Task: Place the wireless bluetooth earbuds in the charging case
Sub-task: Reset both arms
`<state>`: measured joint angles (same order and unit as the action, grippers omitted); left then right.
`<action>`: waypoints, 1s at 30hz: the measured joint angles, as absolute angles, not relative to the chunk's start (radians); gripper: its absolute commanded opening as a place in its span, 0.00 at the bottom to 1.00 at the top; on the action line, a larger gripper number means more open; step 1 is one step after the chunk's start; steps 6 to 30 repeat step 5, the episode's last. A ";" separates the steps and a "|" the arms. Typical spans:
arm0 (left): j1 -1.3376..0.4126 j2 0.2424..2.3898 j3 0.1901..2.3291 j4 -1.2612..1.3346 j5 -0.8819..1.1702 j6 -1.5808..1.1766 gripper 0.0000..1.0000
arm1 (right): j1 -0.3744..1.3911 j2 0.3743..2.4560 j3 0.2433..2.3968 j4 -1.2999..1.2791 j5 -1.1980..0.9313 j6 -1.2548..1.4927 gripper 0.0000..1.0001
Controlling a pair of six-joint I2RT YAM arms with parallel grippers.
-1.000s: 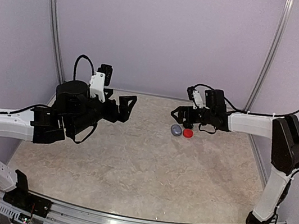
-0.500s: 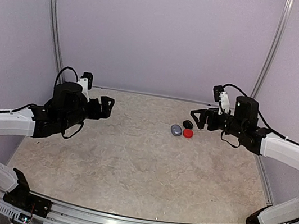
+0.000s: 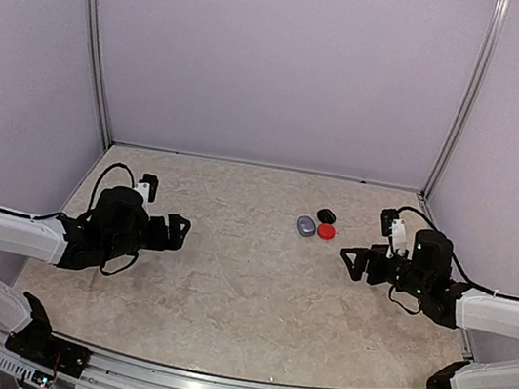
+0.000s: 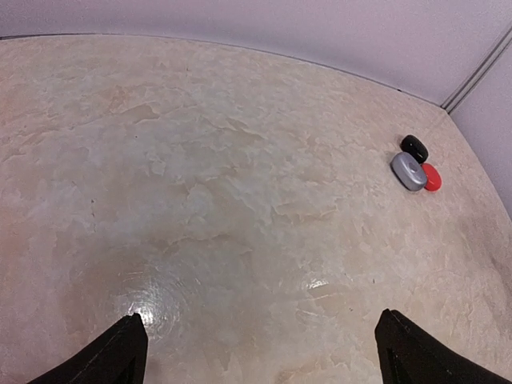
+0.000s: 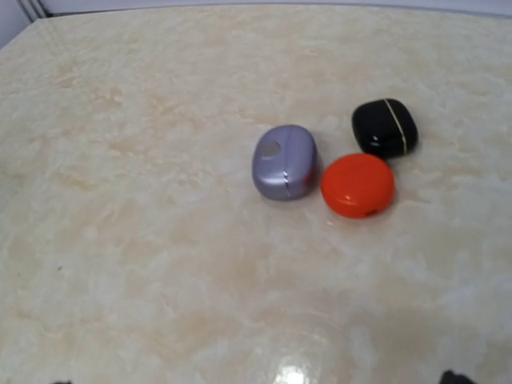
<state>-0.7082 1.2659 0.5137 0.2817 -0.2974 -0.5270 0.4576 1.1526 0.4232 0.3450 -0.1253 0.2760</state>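
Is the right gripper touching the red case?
Apart. The top view shows a plain gap of bare table between the open right gripper and the red case.

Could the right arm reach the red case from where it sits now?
Probably yes. The right gripper is open and faces the red case with only table between them. The silver-grey case and black case crowd it closely, so a clean grasp could be tight.

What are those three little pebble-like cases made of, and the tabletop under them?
The silver-grey case looks like metallic-coated plastic, with bright highlights. The red case seems smooth satin plastic. The black case is glossy, probably plastic, with a thin gold line. The tabletop looks like marble-patterned laminate, showing glare.
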 measured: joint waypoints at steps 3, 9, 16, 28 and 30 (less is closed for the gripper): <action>-0.708 1.289 0.504 0.306 -0.287 -0.535 0.99 | 0.458 1.153 0.404 0.373 -0.110 0.286 0.99; -0.708 1.305 0.504 0.327 -0.284 -0.538 0.99 | 0.458 1.154 0.399 0.391 -0.104 0.289 1.00; -0.708 1.305 0.504 0.327 -0.284 -0.538 0.99 | 0.458 1.154 0.399 0.391 -0.104 0.289 1.00; -0.708 1.305 0.504 0.327 -0.284 -0.538 0.99 | 0.458 1.154 0.399 0.391 -0.104 0.289 1.00; -0.708 1.305 0.504 0.327 -0.284 -0.538 0.99 | 0.458 1.154 0.399 0.391 -0.104 0.289 1.00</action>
